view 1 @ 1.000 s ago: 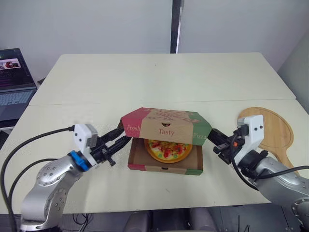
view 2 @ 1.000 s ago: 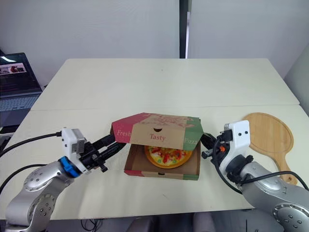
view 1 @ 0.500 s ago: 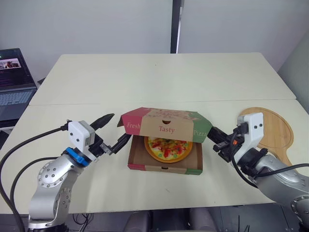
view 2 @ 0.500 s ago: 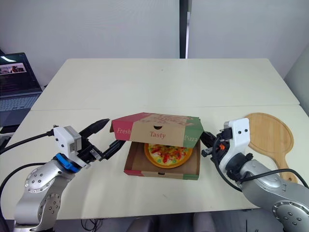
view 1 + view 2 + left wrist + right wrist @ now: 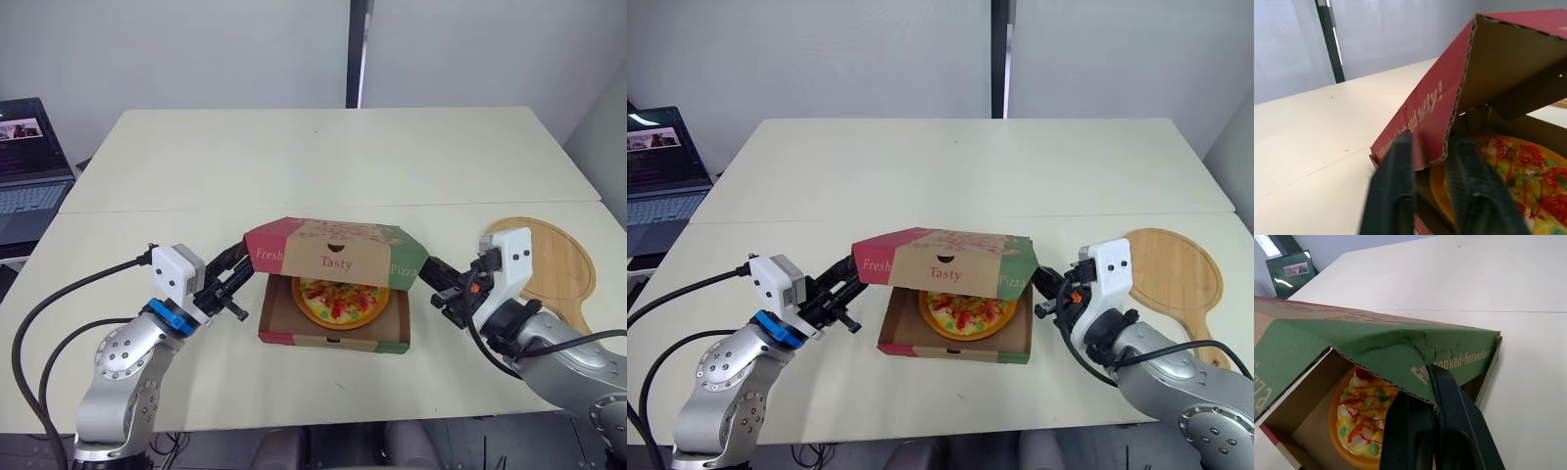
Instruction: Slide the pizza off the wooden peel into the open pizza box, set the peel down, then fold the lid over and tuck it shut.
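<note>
At the far left, beyond the table's edge, an open laptop is seen. The pale table carries everything else.

Left of centre, the left gripper is set against the lid of the pizza box. Its two fingers are drawn narrow, and the lower edge of the red side flap is between them, not yet pinched.

At centre, the box base rests flat on the table near the robot's edge. The lid is held partly lowered above it, hinged at the far side and tilted, so that a gap is left along the front. Through this gap the pizza is visible, lying inside the base.

Right of centre, the right gripper is placed at the opposite side of the lid. Its fingers are closed almost together, with the edge of the green side flap clamped between them.

At the far right, the wooden peel lies flat on the table, apart from the box and just beyond the right arm.
</note>
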`<control>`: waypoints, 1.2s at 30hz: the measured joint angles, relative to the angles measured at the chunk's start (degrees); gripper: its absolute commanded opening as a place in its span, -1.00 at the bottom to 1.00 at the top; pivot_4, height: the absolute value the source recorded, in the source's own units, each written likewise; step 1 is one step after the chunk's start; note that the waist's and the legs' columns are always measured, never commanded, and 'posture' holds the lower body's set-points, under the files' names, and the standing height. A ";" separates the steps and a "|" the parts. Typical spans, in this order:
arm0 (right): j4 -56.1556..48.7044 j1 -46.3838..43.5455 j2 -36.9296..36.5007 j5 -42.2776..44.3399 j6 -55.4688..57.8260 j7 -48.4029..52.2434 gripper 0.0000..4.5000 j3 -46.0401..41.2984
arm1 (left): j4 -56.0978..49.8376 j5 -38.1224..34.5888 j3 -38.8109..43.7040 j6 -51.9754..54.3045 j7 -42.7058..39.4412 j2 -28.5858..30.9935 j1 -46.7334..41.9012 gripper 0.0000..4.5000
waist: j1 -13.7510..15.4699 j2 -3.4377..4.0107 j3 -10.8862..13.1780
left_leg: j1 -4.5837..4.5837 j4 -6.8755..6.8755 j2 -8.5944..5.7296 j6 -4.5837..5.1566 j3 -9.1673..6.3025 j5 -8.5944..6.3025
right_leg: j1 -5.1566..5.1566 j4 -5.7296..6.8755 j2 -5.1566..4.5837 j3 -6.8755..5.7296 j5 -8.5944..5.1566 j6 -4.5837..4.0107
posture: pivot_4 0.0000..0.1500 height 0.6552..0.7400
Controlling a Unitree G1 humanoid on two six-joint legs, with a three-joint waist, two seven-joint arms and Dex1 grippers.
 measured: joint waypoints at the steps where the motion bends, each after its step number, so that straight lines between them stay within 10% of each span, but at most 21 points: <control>1: 0.00 0.07 0.05 -0.09 0.00 0.06 -1.00 0.00 | -0.19 0.00 0.00 0.01 0.16 0.00 0.22 -0.99 | 0.00 0.00 0.00 | 0.00 0.00 0.00 0.00 0.00 0.00 | 0.00 0.00 0.00 0.00 0.00 0.00 | 1.00 1.00; 17: -1.84 4.15 1.88 -9.60 0.21 3.44 -1.00 3.75 | -1.06 -0.02 -1.21 0.51 1.17 0.04 2.79 -0.99 | -0.01 -0.01 -0.01 | 0.06 -0.01 0.01 0.00 0.01 0.00 | 0.03 0.00 0.00 0.00 -0.01 0.01 | 1.00 1.00; 28: -1.38 10.31 -2.82 -9.23 1.68 11.35 0.49 -2.13 | -0.93 0.39 -1.21 -0.11 0.03 0.04 3.78 -1.00 | 0.44 -0.03 0.01 | -0.04 -0.01 -0.03 0.00 -0.03 0.00 | 0.03 -0.06 -0.01 -0.01 -0.01 0.02 | 1.00 1.00; 36: 1.79 20.21 -12.61 -8.13 2.50 29.99 0.49 -17.29 | -0.52 0.96 -1.58 -0.90 -0.02 -0.10 3.39 -1.00 | 0.41 -0.05 0.02 | -0.01 0.00 0.00 0.02 0.00 -0.01 | 0.09 -0.07 0.00 -0.02 -0.02 0.04 | 1.00 1.00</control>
